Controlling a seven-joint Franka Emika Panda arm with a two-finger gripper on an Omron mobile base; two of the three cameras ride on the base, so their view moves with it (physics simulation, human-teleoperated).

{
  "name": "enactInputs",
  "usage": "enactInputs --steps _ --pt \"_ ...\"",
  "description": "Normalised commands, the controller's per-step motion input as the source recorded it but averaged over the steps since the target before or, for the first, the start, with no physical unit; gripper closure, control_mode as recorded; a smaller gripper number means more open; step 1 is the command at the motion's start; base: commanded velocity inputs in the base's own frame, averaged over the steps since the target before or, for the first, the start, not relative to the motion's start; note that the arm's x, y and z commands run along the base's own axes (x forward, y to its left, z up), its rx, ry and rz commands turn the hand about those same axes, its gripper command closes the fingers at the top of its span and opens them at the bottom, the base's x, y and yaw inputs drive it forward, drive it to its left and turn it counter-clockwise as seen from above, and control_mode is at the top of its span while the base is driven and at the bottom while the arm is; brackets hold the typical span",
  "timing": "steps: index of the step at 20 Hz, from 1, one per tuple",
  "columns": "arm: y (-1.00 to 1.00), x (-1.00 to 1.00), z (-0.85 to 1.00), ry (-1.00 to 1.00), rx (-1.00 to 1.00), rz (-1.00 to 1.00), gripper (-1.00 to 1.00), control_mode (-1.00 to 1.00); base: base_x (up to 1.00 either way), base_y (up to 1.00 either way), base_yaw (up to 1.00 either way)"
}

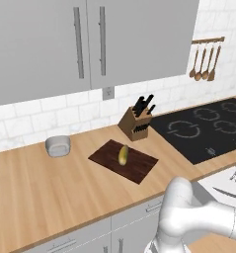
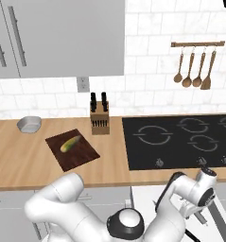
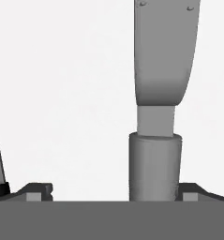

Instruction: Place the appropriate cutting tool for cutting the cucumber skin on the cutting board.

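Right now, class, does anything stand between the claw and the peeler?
Nothing visible does. In the hand view the peeler reaches in between the tips of the open claw, nearer one tip, with only bare white surface around it.

You will find no readable text, label, brand or number in these views, cooktop (image 2: 180, 139) shows only ring outlines and small unlettered control marks, knife block (image 2: 99, 124), cutting board (image 2: 72, 150) and cabinet doors (image 1: 85, 39) carry no lettering
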Motion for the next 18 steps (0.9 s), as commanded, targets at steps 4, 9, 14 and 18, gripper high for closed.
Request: enactInputs --steps 4,9,14,18 --pt "0.0 -0.47 -1.0 0.0 0.17 0.01 -1.0 -1.0 0.0 0.0 0.0" --pt "0.08 -0.21 -0.99 0.06 0.14 0.0 1.0 -1.0 0.0 0.0 0.0" --pt "0.06 -0.1 -0.59 0.1 0.11 0.01 1.0 -1.0 0.0 0.0 0.0" --pt "0.18 -0.17 0.02 0.05 0.03 0.05 1.0 -1.0 0.0 0.0 0.0"
